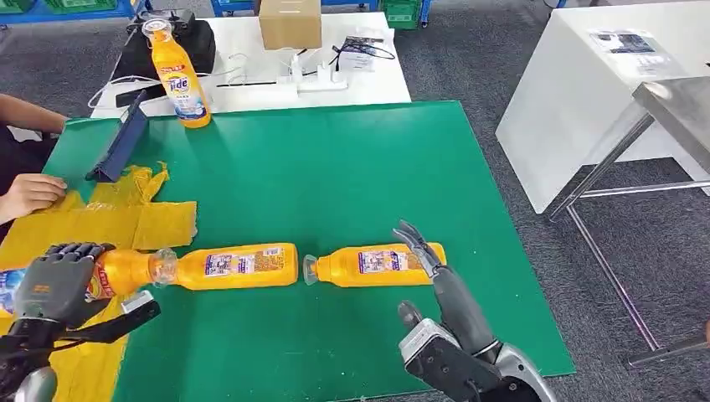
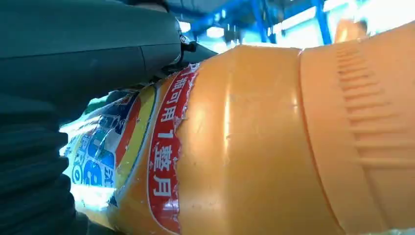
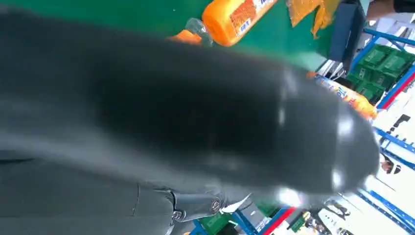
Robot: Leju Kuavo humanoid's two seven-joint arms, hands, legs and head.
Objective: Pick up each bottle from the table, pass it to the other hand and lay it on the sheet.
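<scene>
A grey carpeted floor (image 1: 469,67) surrounds a tabletop (image 1: 352,167) covered in smooth green matting, with a white table (image 1: 251,79) behind it. At the near left edge, the left hand (image 1: 57,280) has its dark fingers (image 1: 79,251) wrapped over an orange plastic bottle (image 1: 117,275) held on its side above the crinkled yellow sheet (image 1: 109,222); the left wrist view shows the bottle's glossy rounded shoulder, ribbed cap and a torn red-and-blue label. Just beside it, neck to neck, lies a second orange bottle (image 1: 239,265) on the green mat, its base nearly meeting the clear cap of a third lying bottle (image 1: 368,264). The right hand (image 1: 448,293) hovers above the far end of that third bottle, fingers (image 1: 412,239) straight and spread over its base, not closed around it. A fourth bottle (image 1: 180,75) stands upright at the far left corner. A dark blue tablet stand (image 1: 121,142) leans near the sheet, and a person's hand (image 1: 29,194) rests on the yellow sheet's far edge. A cardboard box (image 1: 290,23) and cables sit on the white table.
</scene>
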